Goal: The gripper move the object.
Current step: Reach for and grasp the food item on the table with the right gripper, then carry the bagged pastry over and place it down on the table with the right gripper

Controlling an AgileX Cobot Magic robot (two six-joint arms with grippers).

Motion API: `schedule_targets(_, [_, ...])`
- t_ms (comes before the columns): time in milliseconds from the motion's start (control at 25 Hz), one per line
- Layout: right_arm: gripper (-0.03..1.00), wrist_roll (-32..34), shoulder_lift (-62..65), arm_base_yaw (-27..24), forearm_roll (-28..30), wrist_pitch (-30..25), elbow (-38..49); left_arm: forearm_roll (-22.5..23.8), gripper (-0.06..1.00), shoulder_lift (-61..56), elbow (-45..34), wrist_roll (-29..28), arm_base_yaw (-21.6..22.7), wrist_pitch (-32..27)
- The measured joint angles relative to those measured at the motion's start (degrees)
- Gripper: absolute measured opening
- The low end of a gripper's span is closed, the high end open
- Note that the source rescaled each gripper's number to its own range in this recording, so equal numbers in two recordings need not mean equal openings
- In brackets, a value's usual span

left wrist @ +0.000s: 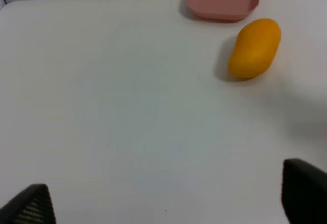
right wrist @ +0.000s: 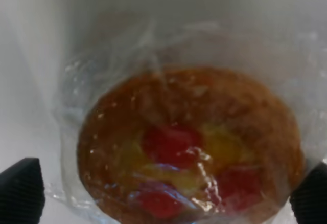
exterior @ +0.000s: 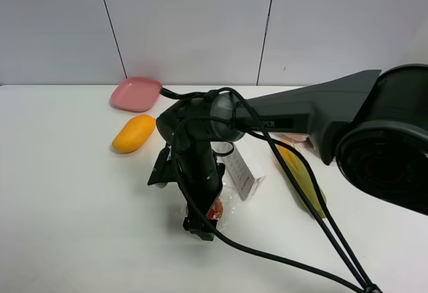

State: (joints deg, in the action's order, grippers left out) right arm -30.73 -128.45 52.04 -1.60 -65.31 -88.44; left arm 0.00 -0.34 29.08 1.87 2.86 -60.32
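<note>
Right claw [exterior: 200, 229] comes in from the right side across the middle and points down at the tabletop [exterior: 67, 206]. Jaws are wide. In the right wrist view, one fingertip [right wrist: 21, 192] sits on each side of the tart [right wrist: 189, 147], which lies between them. Cannot tell whether they touch the wrap. The tart lies on the tabletop near front centre in crinkly clear plastic, with red spots on top. From the high camera only a sliver of it shows beside the claw. White labelled packet [exterior: 242, 172] is just behind it. Mango [exterior: 134, 133] and pink dish [exterior: 136, 93] are close together, back-left. Left claw [left wrist: 166, 201] is also wide, with only tabletop between its fingertips.
</note>
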Motion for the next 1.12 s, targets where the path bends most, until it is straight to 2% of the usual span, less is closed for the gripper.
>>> schedule_targets(80, [0.78, 0.11, 0.0, 0.0, 0.52, 0.0, 0.0, 0.0, 1.0, 0.0, 0.0, 0.0, 0.0, 0.0])
schedule_targets(120, [0.69, 0.11, -0.01, 0.0, 0.88, 0.0, 0.0, 0.0, 1.0, 0.0, 0.0, 0.0, 0.0, 0.0])
schedule_targets(320, [0.02, 1.59, -0.06, 0.0, 1.26, -1.38, 0.0, 0.0, 1.0, 0.0, 0.0, 0.0, 0.0, 0.0])
schedule_targets(720, [0.01, 2.44, 2.3, 0.0, 1.6, -4.24, 0.0, 0.0, 1.0, 0.0, 0.0, 0.0, 0.0, 0.0])
schedule_targets(1120, [0.01, 9.24, 19.33, 0.0, 2.6, -4.29, 0.0, 0.0, 1.0, 0.0, 0.0, 0.0, 0.0, 0.0])
